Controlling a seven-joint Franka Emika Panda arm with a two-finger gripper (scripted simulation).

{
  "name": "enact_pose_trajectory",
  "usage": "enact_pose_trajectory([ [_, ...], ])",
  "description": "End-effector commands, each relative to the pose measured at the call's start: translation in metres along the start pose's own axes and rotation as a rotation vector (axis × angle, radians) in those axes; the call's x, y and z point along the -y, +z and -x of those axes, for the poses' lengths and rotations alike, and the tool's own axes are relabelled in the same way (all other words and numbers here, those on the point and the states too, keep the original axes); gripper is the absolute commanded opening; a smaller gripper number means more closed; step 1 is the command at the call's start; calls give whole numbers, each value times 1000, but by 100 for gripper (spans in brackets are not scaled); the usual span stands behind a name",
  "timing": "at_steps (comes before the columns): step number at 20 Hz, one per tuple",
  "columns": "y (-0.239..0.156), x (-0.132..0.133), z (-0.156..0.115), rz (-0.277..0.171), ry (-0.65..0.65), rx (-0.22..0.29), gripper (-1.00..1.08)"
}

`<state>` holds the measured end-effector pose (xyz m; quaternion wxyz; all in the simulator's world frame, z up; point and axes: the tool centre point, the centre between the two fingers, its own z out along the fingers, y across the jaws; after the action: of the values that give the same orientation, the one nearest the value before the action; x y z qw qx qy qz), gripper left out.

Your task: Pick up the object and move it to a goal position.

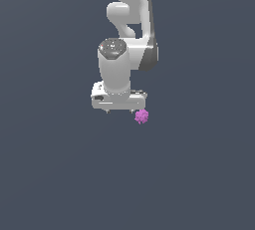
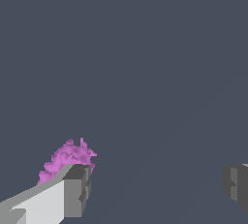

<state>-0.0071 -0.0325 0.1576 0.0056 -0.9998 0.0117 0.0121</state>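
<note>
Hand [image 1: 118, 110] wide open, holding nothing
The lump [image 1: 142, 116] sits just outside one finger [image 2: 72, 191], not between the two, looks like it's right against it.

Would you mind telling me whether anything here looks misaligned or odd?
Yes: the hand is open, but the purple lump sits outside the gap, behind one finger rather than between the two. In the exterior view the lump lies off to one end of the hand.

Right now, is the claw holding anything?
No. The claw is open and the purple lump sits outside one finger, not gripped.
</note>
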Motion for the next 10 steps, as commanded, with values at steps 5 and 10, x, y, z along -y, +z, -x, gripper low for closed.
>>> enact_pose_trajectory([
  [5, 6, 2, 5, 2, -9, 18, 100],
  [10, 17, 3, 13, 4, -11, 52, 100],
])
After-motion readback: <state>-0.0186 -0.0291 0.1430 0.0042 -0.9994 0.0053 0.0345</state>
